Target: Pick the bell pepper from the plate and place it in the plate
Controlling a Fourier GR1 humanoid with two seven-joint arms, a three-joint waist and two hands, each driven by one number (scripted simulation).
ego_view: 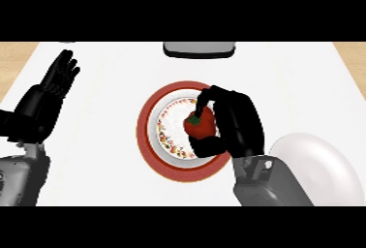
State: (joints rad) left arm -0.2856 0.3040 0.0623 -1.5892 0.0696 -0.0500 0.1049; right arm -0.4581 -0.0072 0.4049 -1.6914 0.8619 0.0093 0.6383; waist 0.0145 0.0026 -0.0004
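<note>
My right robot hand [232,127] curls around the bell pepper [200,123] on the red-rimmed plate [146,123]; lifting off-centre, I risk it slipping short of the white plate [314,162].

Counter clutter beyond the job

A grey object [199,50] sits at twelve o'clock on the white counter top [286,82], partly cut by the frame; wooden surface [350,55] shows at two o'clock.

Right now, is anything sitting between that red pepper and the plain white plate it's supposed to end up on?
Nothing visible blocks the way. The right hand is curled round the bell pepper over the red-rimmed plate. The white plate lies to its right, with only bare counter between them. The robot's own right forearm overlaps the white plate's near edge.
</note>
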